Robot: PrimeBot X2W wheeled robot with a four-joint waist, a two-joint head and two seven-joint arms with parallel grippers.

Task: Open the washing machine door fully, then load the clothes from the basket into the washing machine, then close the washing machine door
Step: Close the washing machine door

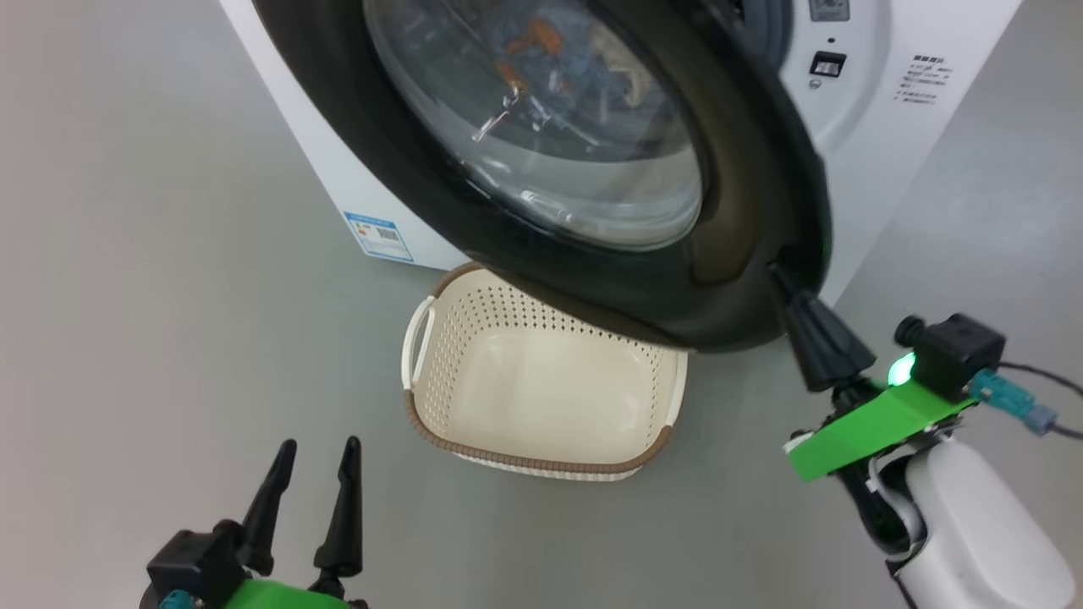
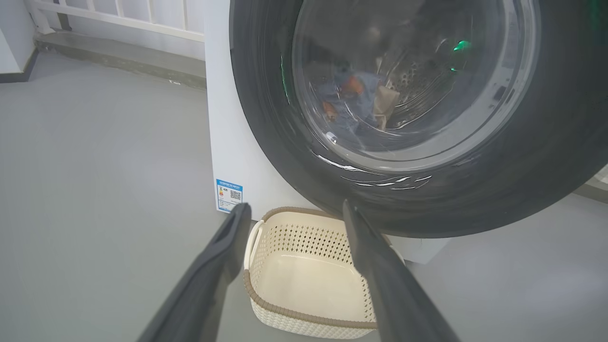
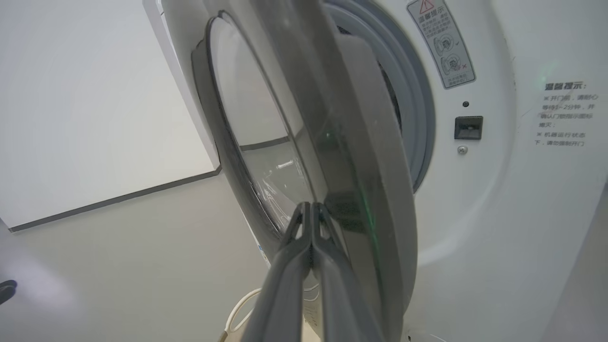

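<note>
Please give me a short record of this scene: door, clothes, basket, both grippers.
door: washing machine door ajar, not latched
clothes: inside the washing machine, seen through the door
basket: empty, on the floor under the door
right gripper: shut, tips at the door's edge
left gripper: open, holding nothing

Left gripper (image 1: 320, 447): low, fingers spread wide, pointing forward. Right gripper (image 1: 783, 283): fingers pressed together, extended forward; pale forearm (image 1: 973, 524) behind it.

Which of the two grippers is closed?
The right gripper, fingers pressed together, tips at the rim of the washing machine door. The left gripper stands open, away from the door.
</note>
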